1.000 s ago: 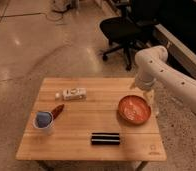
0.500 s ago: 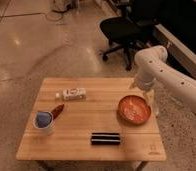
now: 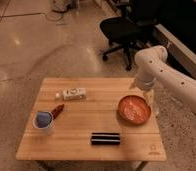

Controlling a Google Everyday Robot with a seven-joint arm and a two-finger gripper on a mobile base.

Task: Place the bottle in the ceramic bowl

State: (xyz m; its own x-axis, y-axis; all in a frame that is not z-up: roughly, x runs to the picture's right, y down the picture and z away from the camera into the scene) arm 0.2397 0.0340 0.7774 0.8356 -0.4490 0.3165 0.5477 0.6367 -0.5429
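The bottle (image 3: 73, 93) is small and whitish with a pale label, and lies on its side at the back left of the wooden table (image 3: 91, 152). The ceramic bowl (image 3: 134, 109) is shallow, orange-red and empty, and sits at the table's right side. My gripper (image 3: 150, 104) hangs from the white arm (image 3: 156, 65) high above the table, near the bowl's far right rim. It is far to the right of the bottle and holds nothing that I can see.
A white cup with blue contents (image 3: 43, 121) stands at the left, with a small red object (image 3: 57, 110) beside it. A black rectangular bar (image 3: 105, 138) lies near the front edge. A black office chair (image 3: 123, 27) stands behind the table.
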